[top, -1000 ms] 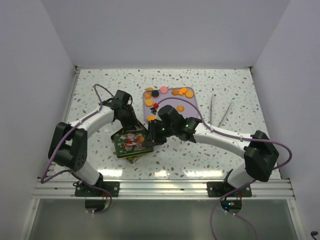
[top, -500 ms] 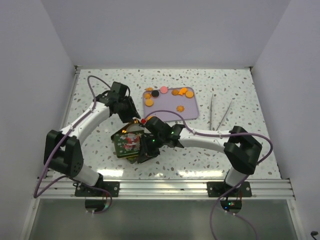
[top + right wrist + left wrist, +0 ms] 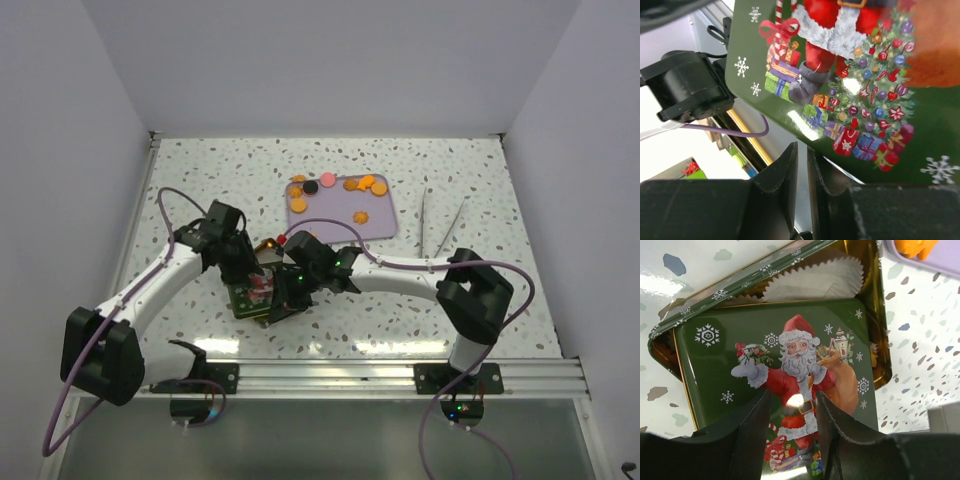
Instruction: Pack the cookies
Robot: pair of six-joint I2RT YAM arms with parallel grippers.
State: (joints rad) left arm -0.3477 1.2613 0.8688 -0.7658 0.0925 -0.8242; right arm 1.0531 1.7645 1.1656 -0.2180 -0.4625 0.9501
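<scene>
Just below the centre of the overhead view, a green Santa lid (image 3: 775,370) lies askew over a gold-lined tin (image 3: 875,315), leaving its upper end uncovered, where a white paper cup (image 3: 815,280) shows inside. The left gripper (image 3: 792,395) hangs over the lid with its fingers spread and nothing between them. The right gripper (image 3: 801,150) is clenched, with its tips at the lid's edge (whether they nip the rim cannot be told). Above the tin in the overhead view sits a purple tray (image 3: 385,225) on the speckled table (image 3: 200,180). The cookies (image 3: 365,184) lie on the tray, mostly along its upper edge.
</scene>
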